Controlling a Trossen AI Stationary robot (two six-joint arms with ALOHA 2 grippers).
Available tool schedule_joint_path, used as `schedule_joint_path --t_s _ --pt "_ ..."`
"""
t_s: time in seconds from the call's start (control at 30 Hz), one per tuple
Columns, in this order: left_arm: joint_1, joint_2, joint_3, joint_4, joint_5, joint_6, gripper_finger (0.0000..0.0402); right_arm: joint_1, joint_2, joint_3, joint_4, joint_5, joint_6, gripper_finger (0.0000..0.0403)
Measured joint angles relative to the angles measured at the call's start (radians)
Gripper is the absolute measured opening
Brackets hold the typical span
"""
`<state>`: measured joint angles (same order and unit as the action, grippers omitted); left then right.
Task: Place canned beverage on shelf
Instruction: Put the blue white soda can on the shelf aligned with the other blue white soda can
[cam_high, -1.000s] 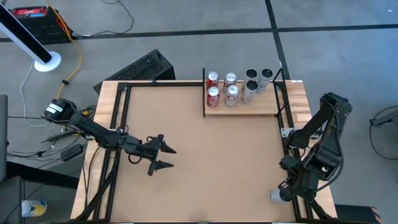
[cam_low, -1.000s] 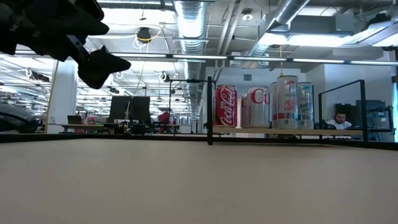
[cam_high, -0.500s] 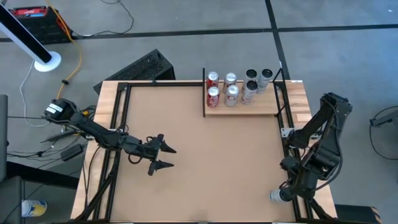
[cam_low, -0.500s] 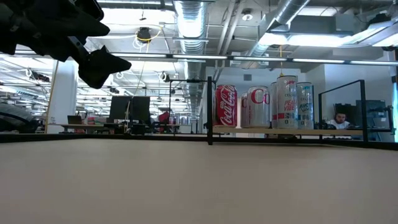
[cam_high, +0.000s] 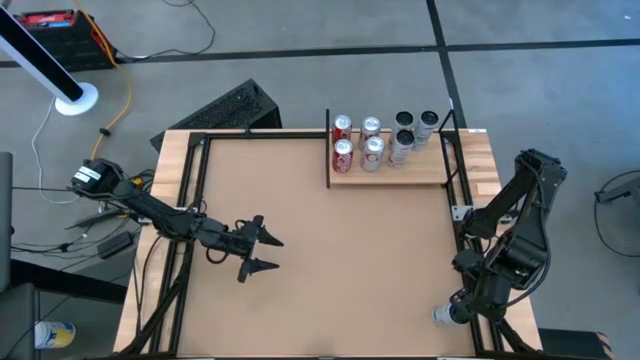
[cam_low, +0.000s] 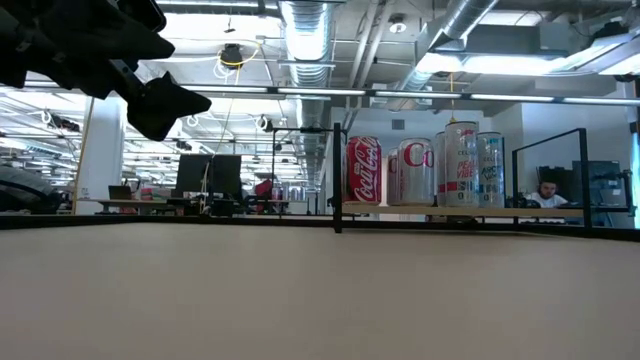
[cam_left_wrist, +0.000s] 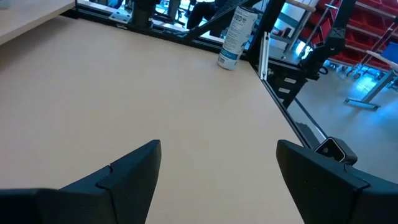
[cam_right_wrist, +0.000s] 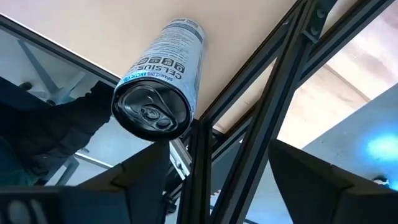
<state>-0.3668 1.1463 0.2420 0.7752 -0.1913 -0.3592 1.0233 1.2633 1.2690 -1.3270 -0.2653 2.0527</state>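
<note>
Overhead: shelf (cam_high: 390, 172) stocked | left gripper (cam_high: 268, 252) spread, empty, mid-bench | right gripper (cam_right_wrist: 217, 174) spread above white can (cam_right_wrist: 160, 84), seen only wrist-side

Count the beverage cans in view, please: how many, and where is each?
8. Seven cans stand on the shelf, two of them red. One white can stands at the table's near right corner, below the right gripper. More may be hidden.

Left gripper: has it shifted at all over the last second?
No. In the high view the left gripper sits open at the same spot relative to the table's left rail, over bare tabletop, well short of the shelf.
</note>
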Motion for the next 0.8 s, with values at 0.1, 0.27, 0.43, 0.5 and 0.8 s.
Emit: schedule_joint_path --t_s 0.1,0.27,0.43,0.5,0.8 --pt "0.000 0.000 0.000 -0.001 0.000 0.000 0.0304 0.000 0.000 0.000 0.001 -0.002 0.000 0.0307" --pt "0.000 0.000 0.000 -0.002 0.001 0.000 0.0304 0.000 0.000 0.000 0.050 -0.024 0.000 0.0311" --pt "0.000 0.000 0.000 -0.008 0.001 0.019 0.0304 0.000 0.001 0.000 0.056 -0.023 0.016 0.0312" --pt "0.000 0.000 0.000 -0.008 0.001 0.024 0.0304 0.000 0.002 0.000 0.055 -0.015 0.016 0.0312" --pt "0.000 0.000 0.000 -0.024 0.002 0.024 0.0304 0.000 0.002 0.000 0.080 0.088 0.049 0.0312"
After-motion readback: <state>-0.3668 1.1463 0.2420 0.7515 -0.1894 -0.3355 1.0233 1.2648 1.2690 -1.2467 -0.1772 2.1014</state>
